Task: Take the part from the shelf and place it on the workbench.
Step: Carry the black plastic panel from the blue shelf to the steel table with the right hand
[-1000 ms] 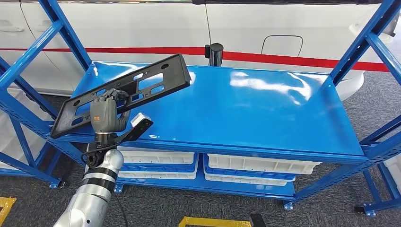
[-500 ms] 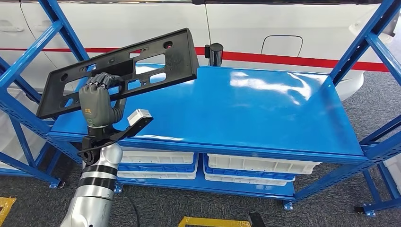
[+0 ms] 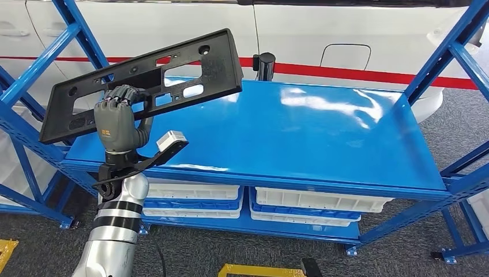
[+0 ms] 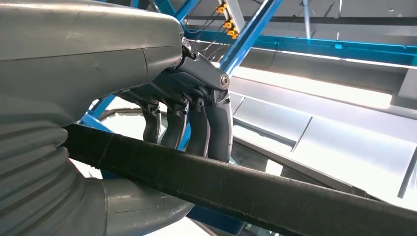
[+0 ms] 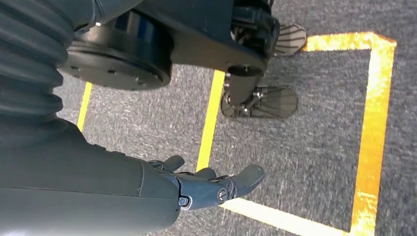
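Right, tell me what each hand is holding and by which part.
The left hand grips the black plastic part by a bar at its lower long edge, left of centre, clear above the shelf. The right hand holds nothing.

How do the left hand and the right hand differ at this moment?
The left hand is raised above the blue shelf and grips a black plate frame; the right hand hangs over the grey floor and holds nothing. Left fingers curl around the frame; right fingers are spread. Both are dark grey.

Left hand (image 3: 118, 122) grips the black part (image 3: 144, 81), up off the shelf!
The part tilts above the blue shelf top (image 3: 323, 133), white bins (image 3: 314, 203) underneath.
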### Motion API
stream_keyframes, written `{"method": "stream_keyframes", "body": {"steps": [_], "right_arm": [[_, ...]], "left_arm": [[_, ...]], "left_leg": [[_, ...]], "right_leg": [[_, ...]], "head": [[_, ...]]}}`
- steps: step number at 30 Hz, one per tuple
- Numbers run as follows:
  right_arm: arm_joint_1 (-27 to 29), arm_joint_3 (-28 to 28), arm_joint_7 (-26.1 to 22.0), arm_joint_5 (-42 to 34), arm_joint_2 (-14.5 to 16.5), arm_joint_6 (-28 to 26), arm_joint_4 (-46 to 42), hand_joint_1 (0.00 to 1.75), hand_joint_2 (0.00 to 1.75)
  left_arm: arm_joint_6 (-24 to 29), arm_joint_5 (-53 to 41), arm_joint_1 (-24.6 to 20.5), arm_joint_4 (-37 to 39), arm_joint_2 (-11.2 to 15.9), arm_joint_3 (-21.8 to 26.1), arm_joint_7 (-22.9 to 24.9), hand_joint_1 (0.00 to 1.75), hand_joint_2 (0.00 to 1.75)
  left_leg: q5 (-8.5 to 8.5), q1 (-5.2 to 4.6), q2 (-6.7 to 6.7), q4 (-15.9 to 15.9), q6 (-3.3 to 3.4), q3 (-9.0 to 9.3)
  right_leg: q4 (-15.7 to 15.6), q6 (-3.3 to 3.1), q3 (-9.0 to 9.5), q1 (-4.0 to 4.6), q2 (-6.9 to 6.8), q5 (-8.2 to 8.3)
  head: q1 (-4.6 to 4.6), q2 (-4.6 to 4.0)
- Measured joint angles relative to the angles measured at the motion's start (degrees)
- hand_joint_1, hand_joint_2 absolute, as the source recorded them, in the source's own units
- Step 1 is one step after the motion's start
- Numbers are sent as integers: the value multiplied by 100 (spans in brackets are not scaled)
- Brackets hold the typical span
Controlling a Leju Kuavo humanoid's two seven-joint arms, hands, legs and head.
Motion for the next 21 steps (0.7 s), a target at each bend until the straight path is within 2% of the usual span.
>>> {"method": "stream_keyframes", "body": {"steps": [1,3,4,5,6,8,9,10,11,12,14,15,16,18,19,20,21], "right_arm": [[-1,0,0,1,-3,0,0,0,175],[0,0,0,2,-10,0,0,0,175],[2,0,0,2,-16,0,0,0,175],[3,0,0,2,-22,0,0,0,175],[3,0,0,2,-31,0,0,0,175],[-3,0,0,2,-37,-2,1,0,175],[-9,0,0,2,-33,-3,4,0,175],[-16,0,0,2,-29,-5,7,0,175],[-23,0,0,2,-27,-7,9,0,175],[-27,0,0,2,-30,-8,11,0,175],[-31,-1,0,2,-39,-10,11,0,175],[-32,-2,0,2,-39,-10,11,0,175],[-34,-2,0,2,-38,-11,11,0,175],[-38,-2,0,2,-38,-11,11,0,175],[-39,-3,0,2,-38,-11,11,0,175],[-38,-3,0,2,-39,-13,11,0,175],[-38,-4,0,2,-39,-15,11,0,175]], "left_arm": [[0,-9,-3,-3,-1,-15,6,175,175],[-1,-40,3,-3,-1,-37,24,175,175],[-1,-67,13,-2,1,-46,37,175,175],[-2,-95,23,-2,2,-52,50,175,175],[-2,-117,29,-1,4,-56,59,175,175],[-2,-133,31,-1,7,-60,67,175,175],[-2,-134,28,-3,10,-60,67,175,175],[-2,-132,26,-5,13,-61,63,175,175],[-2,-126,24,-8,20,-62,57,175,175],[-2,-119,24,-9,30,-62,50,175,175],[-2,-103,24,-9,50,-62,38,175,175],[-2,-97,22,-9,62,-62,37,175,175],[-2,-93,21,-9,75,-62,37,175,175],[-2,-87,22,-9,102,-62,37,175,175],[-2,-83,28,-9,113,-62,38,175,175],[-2,-79,38,-9,123,-61,38,175,175],[-2,-73,48,-9,132,-61,38,175,175]], "left_leg": [[37,23,8,-46,24,1],[72,27,12,-59,33,-42],[84,32,12,-58,22,-65],[98,42,12,-57,6,-84],[111,61,12,-54,-16,-100],[128,103,11,-22,-82,-133],[134,107,7,5,-127,-166],[142,98,3,42,-173,-200],[156,82,-2,73,-218,-235],[177,76,-7,91,-255,-261],[165,104,-16,132,-309,-304],[64,121,-36,223,-322,-351],[-121,131,-69,428,-326,-438],[-625,124,-146,1157,-311,-699],[-824,117,-169,1549,-299,-818],[-924,111,-178,1804,-280,-869],[-914,103,-180,1847,-250,-808]], "right_leg": [[229,-7,-113,1,12,-134],[981,-4,-466,-24,32,-453],[1305,24,-617,-44,34,-548],[1459,74,-692,-68,34,-558],[1358,148,-645,-97,33,-464],[625,323,-291,-172,-1,-144],[277,366,-105,-180,2,-12],[55,366,2,-185,7,58],[-20,323,29,-175,22,71],[20,256,2,-152,58,76],[59,142,-81,-158,77,94],[66,90,-117,-161,86,121],[66,29,-156,-159,94,156],[69,-81,-244,-118,105,225],[71,-125,-291,-84,110,259],[73,-155,-334,-50,116,291],[75,-173,-375,-19,126,324]], "head": [[13,0],[31,0],[38,0],[37,0],[38,0],[44,0],[65,0],[78,0],[86,0],[88,0],[61,0],[49,0],[33,0],[1,0],[-10,0],[-14,0],[-15,0]]}}
